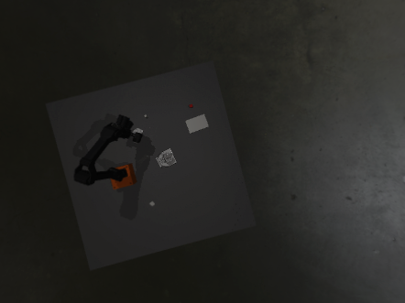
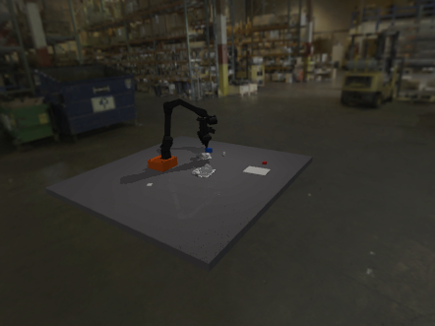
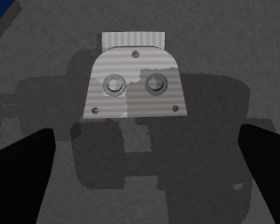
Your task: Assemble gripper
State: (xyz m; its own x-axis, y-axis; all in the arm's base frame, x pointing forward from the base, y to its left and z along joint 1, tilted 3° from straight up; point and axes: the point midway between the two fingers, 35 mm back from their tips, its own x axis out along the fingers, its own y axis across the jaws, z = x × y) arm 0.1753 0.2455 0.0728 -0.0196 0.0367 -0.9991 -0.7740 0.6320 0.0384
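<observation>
The housing plate (image 1: 137,130) (image 2: 206,156) (image 3: 135,61) lies flat on the table, pale and ribbed, with two round openings and three small holes in the wrist view. My gripper (image 1: 137,137) (image 2: 206,146) (image 3: 151,136) is open and empty above the table. In the wrist view its fingertips stand wide apart, below and to either side of the plate. The gripper base (image 1: 166,158) (image 2: 204,171) lies nearer the middle of the table, with pale jaw shapes on it. These are too small here to tell whether their teeth mesh. The base is outside the wrist view.
A blue object (image 2: 209,150) (image 3: 6,7) lies near the housing plate. A pale rectangle (image 1: 197,124) (image 2: 257,170) and a red piece (image 1: 191,106) (image 2: 264,163) lie farther off. Small white pieces (image 1: 146,116) (image 2: 149,184) lie apart. The arm's orange base (image 1: 130,176) (image 2: 162,163) stands on the table.
</observation>
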